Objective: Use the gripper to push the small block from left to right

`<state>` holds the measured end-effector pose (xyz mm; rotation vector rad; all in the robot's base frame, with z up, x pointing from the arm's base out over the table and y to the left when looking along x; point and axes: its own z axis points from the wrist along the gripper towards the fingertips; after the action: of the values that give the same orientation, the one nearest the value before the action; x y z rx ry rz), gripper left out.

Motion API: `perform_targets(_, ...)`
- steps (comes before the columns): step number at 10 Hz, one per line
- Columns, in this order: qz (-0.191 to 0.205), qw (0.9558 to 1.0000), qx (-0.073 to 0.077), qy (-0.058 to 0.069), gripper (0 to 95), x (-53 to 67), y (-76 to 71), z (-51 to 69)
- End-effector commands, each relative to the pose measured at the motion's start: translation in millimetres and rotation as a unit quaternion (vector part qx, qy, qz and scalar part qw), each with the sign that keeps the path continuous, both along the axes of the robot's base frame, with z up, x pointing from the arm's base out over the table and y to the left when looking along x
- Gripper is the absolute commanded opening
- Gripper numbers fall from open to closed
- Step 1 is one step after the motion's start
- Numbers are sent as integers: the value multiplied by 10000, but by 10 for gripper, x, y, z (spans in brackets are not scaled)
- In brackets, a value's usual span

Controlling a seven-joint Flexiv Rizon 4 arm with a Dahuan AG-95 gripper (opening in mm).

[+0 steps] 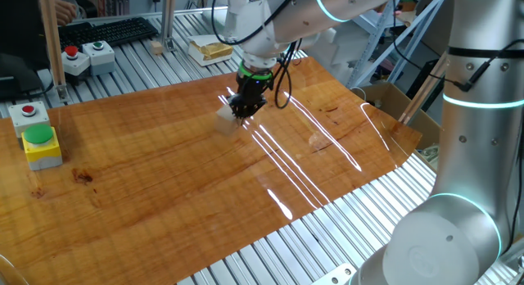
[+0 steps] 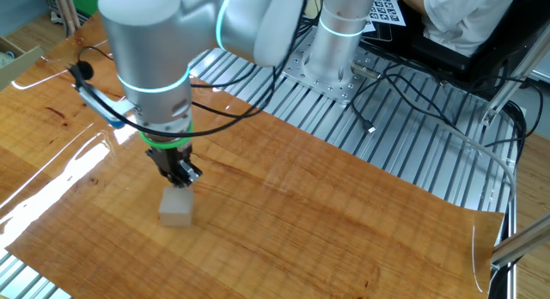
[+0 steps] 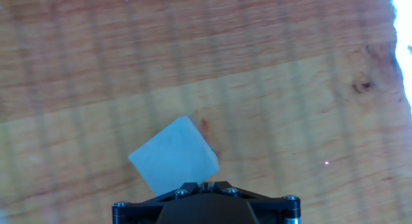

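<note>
The small block [image 1: 225, 114] is a pale beige-grey cube on the wooden tabletop [image 1: 164, 187]. It also shows in the other fixed view [image 2: 176, 206] and in the hand view [image 3: 172, 156], turned at an angle. My gripper [image 1: 243, 110] is a narrow black tip under a green ring. Its fingers are shut together with nothing between them. The tip sits right beside the block and touches its edge, as the other fixed view [image 2: 183, 180] and the hand view [image 3: 206, 185] show.
A yellow box with a green button [image 1: 40, 143] and a grey box with a red button [image 1: 28, 113] stand at the table's left end. Behind the table are more button boxes [image 1: 88, 56], a keyboard [image 1: 106, 31] and a white box with yellowish contents [image 1: 210, 49].
</note>
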<state>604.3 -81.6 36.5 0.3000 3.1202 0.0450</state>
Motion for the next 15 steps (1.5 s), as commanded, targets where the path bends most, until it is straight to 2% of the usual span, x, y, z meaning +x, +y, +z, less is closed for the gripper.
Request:
perform_targets(1, -112, 9999, 24, 12, 0, 36, 86, -2)
perform_targets(3, -229, 9997, 22, 64, 0, 77, 148, 14)
perform_targets(5, -163, 9998, -69, 134, 0, 94, 143, 29)
perform_targets(6, -151, 9995, -86, 270, 0, 97, 132, 54)
perform_targets(8, -67, 9990, -119, 430, 0, 87, 54, 126)
perform_targets(9, -1, 9986, -81, 515, 0, 56, -35, 157)
perform_targets(10, 127, 9983, 13, 568, 0, 5, -198, 176)
perform_targets(13, 539, 9969, -49, 575, 0, -41, -565, 163)
perform_targets(15, 667, 9960, -146, 568, 0, -62, -699, 153)
